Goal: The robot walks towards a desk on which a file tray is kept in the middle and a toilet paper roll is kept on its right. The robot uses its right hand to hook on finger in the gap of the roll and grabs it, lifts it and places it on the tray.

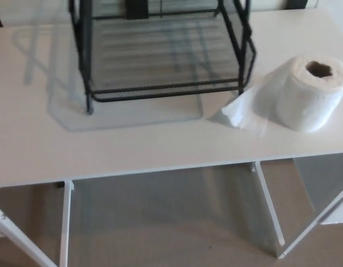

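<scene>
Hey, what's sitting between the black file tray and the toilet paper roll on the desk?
In the head view, only the roll's loose tail of paper lies between the file tray and the toilet paper roll; otherwise bare desk.

No legible text, labels, brands or numbers on file tray (pixel 160 61), toilet paper roll (pixel 311 93) or white counter (pixel 132 144).
</scene>
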Robot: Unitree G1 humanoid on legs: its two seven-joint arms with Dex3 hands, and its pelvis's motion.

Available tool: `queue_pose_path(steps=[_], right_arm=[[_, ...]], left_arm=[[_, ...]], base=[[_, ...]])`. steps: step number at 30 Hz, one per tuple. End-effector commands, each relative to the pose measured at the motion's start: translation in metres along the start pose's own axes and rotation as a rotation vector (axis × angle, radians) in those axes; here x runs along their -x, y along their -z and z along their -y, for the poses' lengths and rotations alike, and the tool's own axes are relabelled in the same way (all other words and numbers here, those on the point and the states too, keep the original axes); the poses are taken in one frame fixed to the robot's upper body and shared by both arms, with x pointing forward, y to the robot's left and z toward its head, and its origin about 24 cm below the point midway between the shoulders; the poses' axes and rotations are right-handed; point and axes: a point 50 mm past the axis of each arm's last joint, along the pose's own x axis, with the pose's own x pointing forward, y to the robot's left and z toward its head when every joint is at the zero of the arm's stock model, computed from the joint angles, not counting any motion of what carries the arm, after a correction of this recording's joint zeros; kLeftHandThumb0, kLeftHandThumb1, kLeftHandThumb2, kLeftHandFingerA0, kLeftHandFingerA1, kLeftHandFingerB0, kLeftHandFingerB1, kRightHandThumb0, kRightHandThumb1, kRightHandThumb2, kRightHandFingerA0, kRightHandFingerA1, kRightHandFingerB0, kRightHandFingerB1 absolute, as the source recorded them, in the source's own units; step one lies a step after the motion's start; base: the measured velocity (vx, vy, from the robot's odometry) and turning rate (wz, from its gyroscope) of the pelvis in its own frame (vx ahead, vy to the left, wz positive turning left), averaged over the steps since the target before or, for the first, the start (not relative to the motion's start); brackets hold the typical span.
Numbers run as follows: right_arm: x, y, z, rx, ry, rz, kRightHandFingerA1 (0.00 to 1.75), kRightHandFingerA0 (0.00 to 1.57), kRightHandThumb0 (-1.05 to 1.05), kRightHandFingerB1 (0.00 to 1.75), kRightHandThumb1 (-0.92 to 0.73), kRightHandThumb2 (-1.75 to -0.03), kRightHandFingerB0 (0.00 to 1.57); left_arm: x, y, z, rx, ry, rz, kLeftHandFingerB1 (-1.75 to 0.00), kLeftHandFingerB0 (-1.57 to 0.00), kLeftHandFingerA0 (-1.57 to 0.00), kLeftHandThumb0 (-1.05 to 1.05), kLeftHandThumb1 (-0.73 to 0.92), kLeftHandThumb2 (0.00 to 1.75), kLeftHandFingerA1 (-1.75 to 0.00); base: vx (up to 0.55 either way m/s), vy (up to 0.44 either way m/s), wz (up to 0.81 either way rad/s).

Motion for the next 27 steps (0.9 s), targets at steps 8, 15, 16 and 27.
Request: queue_pose_path(steps=[8, 15, 16, 27], right_arm=[[0.0032, 0.0036, 0.0032, -0.036, 0.002, 0.018, 0.06, 0.0, -0.99, 0.13, -0.75, -1.12, 0.11], [0.0021, -0.0005, 0.0055, 0.066, 0.008, -0.003, 0.05, 0.0, -1.02, 0.09, -0.78, -1.16, 0.09], [0.0021, -0.0008, 0.006, 0.061, 0.0, -0.007, 0.04, 0.0, -1.03, 0.08, -0.78, -1.16, 0.09], [0.0008, -0.0008, 0.0066, 0.071, 0.026, -0.032, 0.05, 0.01, -1.0, 0.16, -0.76, -1.13, 0.09]], left_arm=[[0.0007, 0.0017, -0.0028, -0.003, -0.016, -0.003, -1.03, -0.09, -0.41, -1.05, 0.82, 0.97, -1.25], [0.0009, 0.0017, -0.0028, -0.009, -0.007, 0.003, -1.13, -0.05, -0.48, -1.05, 0.81, 0.99, -1.33], [0.001, 0.0016, -0.0031, -0.011, -0.006, 0.002, -0.94, -0.06, -0.51, -1.05, 0.78, 1.05, -1.24], [0.0012, 0.0052, -0.003, -0.024, -0.016, -0.01, -1.13, -0.08, -0.4, -1.05, 0.8, 1.01, -1.29]], base=[[0.02, -0.078, -0.04], [0.07, 0.116, 0.0], [0.14, 0.11, -0.04], [0.02, 0.044, 0.04]])
